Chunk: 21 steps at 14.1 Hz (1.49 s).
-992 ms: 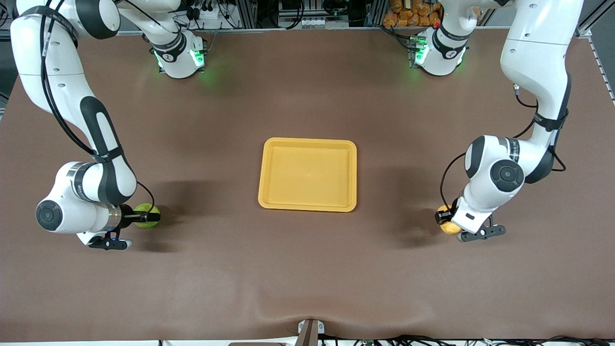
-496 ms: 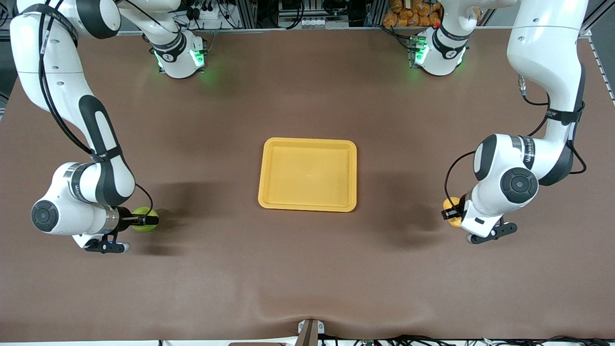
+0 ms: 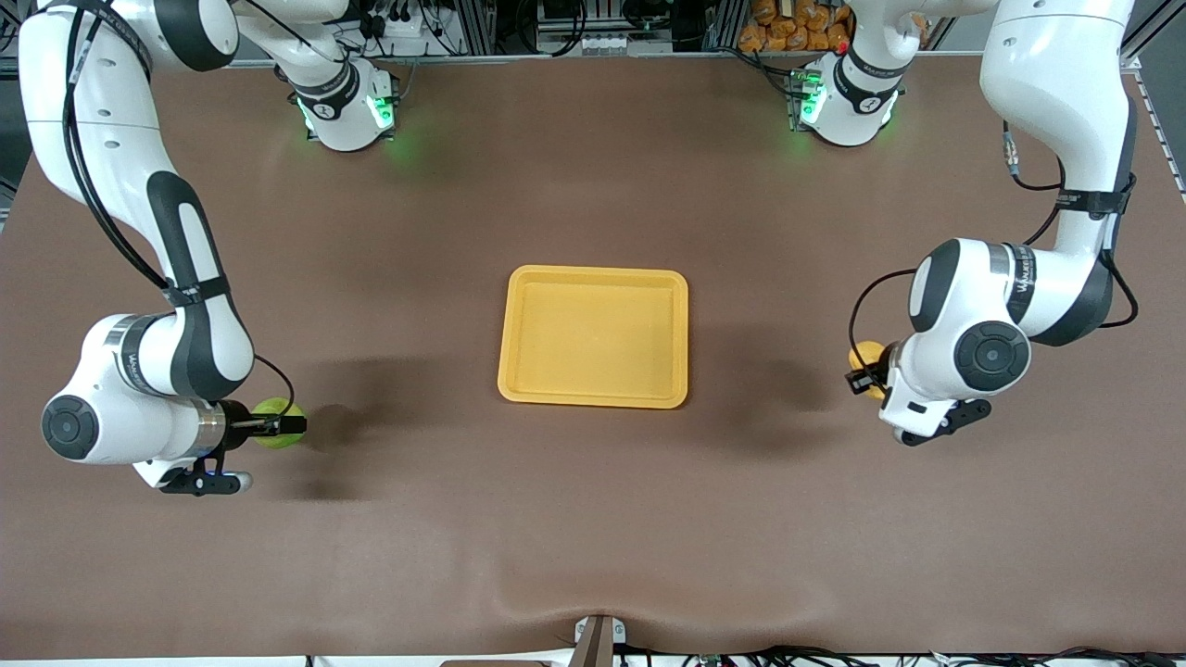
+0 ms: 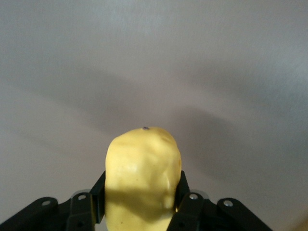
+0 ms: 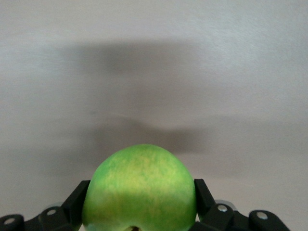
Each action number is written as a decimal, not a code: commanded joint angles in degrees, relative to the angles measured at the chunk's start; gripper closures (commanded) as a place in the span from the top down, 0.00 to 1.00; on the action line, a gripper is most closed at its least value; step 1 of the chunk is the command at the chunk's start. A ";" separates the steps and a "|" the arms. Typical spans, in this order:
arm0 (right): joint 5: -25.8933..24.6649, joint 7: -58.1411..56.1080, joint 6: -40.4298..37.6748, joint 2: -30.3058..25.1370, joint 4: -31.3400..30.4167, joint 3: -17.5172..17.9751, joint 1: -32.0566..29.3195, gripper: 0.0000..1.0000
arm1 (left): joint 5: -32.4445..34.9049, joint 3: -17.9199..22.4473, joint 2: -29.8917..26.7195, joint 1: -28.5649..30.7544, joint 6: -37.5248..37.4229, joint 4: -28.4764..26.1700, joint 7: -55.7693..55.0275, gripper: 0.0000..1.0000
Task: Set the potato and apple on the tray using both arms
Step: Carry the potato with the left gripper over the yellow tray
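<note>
left hand point(image 3: 866, 369) clamps the potato point(image 4: 143, 179); right hand point(image 3: 278, 425) clamps the apple point(image 5: 139, 188).

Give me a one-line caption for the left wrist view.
Left gripper shut on the potato, held above the brown table.

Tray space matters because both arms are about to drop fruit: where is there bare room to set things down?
The whole floor of the tray is bare, rim to rim. Bare tabletop borders it on every side, toward both arms' ends. The only occupied spots are at those ends: the right gripper shut on the apple, the left gripper shut on the potato.
</note>
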 commanded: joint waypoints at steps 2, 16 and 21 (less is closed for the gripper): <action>0.66 4.95 -4.08 -0.91 2.86 0.03 1.78 0.00 | -0.77 -2.30 -1.43 -0.03 -3.36 -0.88 -5.06 0.13; 4.87 21.58 -4.43 -1.09 4.71 0.12 10.84 0.00 | 2.83 -13.99 1.72 -7.05 -3.90 5.78 -16.84 0.09; 5.06 23.07 -7.77 -1.09 6.72 0.21 11.45 0.00 | 11.34 -13.90 5.77 -14.61 0.21 6.68 -17.29 0.06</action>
